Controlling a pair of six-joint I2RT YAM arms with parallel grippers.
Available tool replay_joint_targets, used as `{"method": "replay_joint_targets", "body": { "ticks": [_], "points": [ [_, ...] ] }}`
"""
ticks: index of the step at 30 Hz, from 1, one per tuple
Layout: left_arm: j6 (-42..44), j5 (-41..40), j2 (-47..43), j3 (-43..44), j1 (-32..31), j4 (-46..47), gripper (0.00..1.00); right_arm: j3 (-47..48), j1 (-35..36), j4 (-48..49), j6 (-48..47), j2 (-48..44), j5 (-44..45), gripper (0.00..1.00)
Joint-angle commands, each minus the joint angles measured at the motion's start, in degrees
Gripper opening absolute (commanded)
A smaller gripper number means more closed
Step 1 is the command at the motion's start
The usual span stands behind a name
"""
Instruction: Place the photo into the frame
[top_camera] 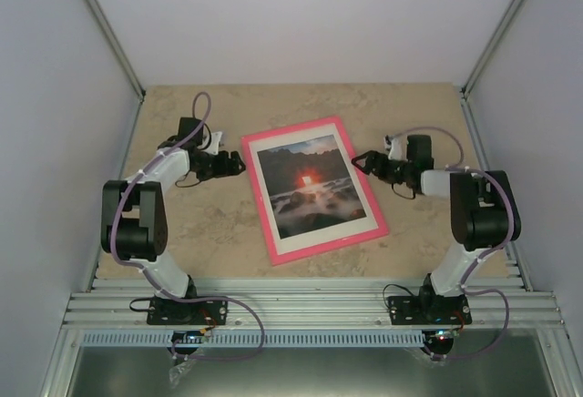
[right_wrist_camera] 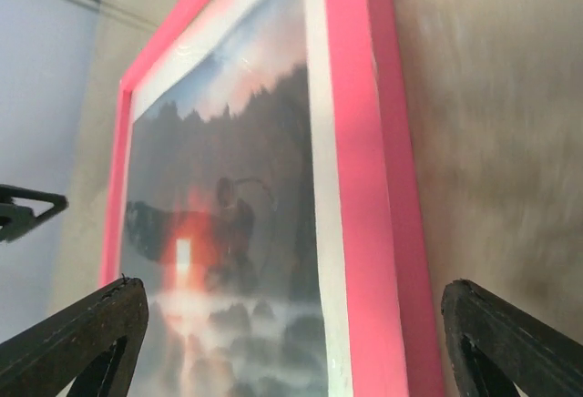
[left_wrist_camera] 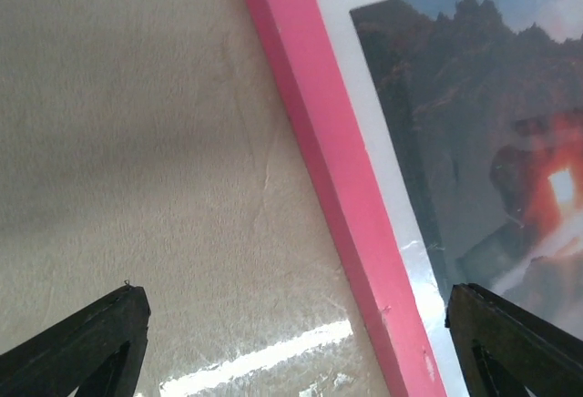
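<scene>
The pink frame (top_camera: pixel 314 188) lies flat in the middle of the table, turned a little. The photo (top_camera: pixel 310 186), a dark landscape with an orange-red sun, sits inside it behind a white border. My left gripper (top_camera: pixel 239 167) is open beside the frame's left edge, its jaws straddling the pink rail (left_wrist_camera: pixel 337 178). My right gripper (top_camera: pixel 362 162) is open at the frame's right edge, its jaws wide on either side of the pink rail (right_wrist_camera: pixel 360 197). Neither gripper holds anything. The photo also shows in the left wrist view (left_wrist_camera: pixel 483 133) and in the right wrist view (right_wrist_camera: pixel 228 224).
The beige stone-look tabletop (top_camera: pixel 200 224) is walled by white panels on three sides. A metal rail (top_camera: pixel 310 306) runs along the near edge where both arm bases are bolted.
</scene>
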Motion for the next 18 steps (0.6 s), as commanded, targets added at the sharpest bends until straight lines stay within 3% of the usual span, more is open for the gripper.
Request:
{"method": "replay_joint_targets", "body": {
  "ticks": [1, 6, 18],
  "points": [
    [-1.06, 1.14, 1.58, -1.85, 0.4, 1.02, 0.91, 12.17, -0.34, -30.19, -31.51, 0.56, 4.15, 0.9],
    [-1.09, 2.95, 3.42, -1.44, 0.41, 0.61, 0.89, 17.49, -0.34, -44.3, -45.11, 1.84, 10.31, 0.89],
    [0.08, 8.86, 8.9, -1.69, -1.8, 2.56, 0.69, 20.5, 0.5, -57.52, -53.13, 10.9, -0.96, 0.81]
  ]
}}
